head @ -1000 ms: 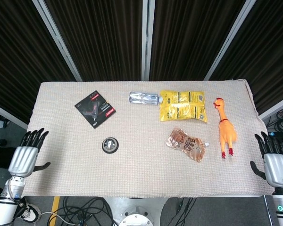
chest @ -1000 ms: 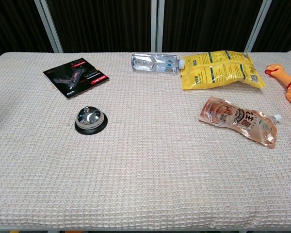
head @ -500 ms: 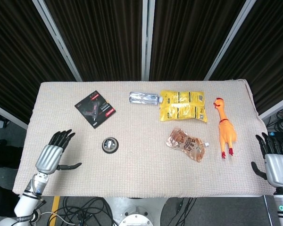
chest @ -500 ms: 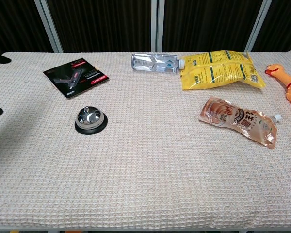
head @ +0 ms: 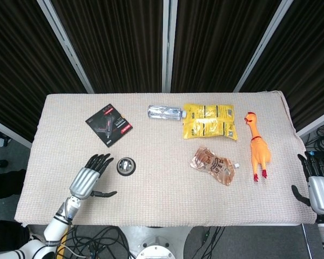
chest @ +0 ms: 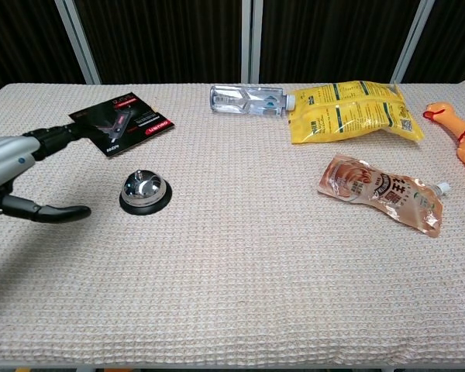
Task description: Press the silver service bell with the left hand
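The silver service bell (head: 126, 165) on its black base sits left of the table's middle, also seen in the chest view as the bell (chest: 144, 191). My left hand (head: 90, 179) hovers just left of it, fingers spread and thumb out, holding nothing; the chest view shows the same left hand (chest: 19, 167) entering from the left edge, its fingertips (chest: 68, 132) short of the bell. My right hand (head: 319, 186) stays at the table's right edge, fingers apart and empty.
A black leaflet (head: 109, 124) lies behind the bell. Further back lie a clear water bottle (head: 164, 112) and a yellow snack bag (head: 209, 121). A brown spouted pouch (head: 213, 165) and an orange rubber chicken (head: 257, 147) lie to the right.
My left hand has moved right from the table's left edge to just beside the bell. My right hand has slipped slightly down and right.
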You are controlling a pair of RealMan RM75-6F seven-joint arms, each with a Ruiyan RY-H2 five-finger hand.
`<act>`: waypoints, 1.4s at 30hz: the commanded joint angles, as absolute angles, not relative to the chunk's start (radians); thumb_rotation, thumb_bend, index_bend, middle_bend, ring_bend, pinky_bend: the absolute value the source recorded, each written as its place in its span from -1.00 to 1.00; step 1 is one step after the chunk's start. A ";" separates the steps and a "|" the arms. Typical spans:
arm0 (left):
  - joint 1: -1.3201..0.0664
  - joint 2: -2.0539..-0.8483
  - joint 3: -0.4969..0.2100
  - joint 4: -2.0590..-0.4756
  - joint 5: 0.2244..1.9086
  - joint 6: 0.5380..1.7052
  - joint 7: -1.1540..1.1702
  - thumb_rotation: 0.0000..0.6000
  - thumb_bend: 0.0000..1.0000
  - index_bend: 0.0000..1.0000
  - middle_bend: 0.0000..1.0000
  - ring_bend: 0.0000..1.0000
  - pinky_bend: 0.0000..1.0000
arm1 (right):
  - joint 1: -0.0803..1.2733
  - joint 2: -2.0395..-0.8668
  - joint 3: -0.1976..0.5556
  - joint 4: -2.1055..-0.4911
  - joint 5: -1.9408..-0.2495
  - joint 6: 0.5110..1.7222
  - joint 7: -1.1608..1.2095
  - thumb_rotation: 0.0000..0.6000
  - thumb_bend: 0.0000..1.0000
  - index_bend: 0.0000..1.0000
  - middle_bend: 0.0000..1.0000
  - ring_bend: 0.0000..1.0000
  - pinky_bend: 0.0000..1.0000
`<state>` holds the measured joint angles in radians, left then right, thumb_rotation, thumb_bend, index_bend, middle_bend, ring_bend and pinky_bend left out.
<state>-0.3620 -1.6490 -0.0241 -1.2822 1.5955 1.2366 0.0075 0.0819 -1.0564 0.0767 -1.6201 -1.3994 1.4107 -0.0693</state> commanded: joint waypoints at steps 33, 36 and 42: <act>-0.454 -1.816 -0.028 -1.120 1.557 1.176 -0.046 -0.36 -1.00 -0.97 -1.00 -1.00 -1.00 | 0.089 -1.072 0.074 -1.596 -1.379 1.377 -0.058 1.00 -0.52 -1.00 -1.00 -1.00 -1.00; -0.459 -1.814 -0.022 -1.132 1.564 1.179 -0.048 -0.36 -1.00 -0.97 -1.00 -1.00 -1.00 | 0.091 -1.076 0.073 -1.589 -1.374 1.370 -0.055 1.00 -0.52 -1.00 -1.00 -1.00 -1.00; -0.466 -1.817 0.016 -1.130 1.537 1.092 -0.030 -0.37 -1.00 -0.97 -1.00 -1.00 -1.00 | 0.094 -1.079 0.073 -1.582 -1.368 1.359 -0.052 1.00 -0.52 -1.00 -1.00 -1.00 -1.00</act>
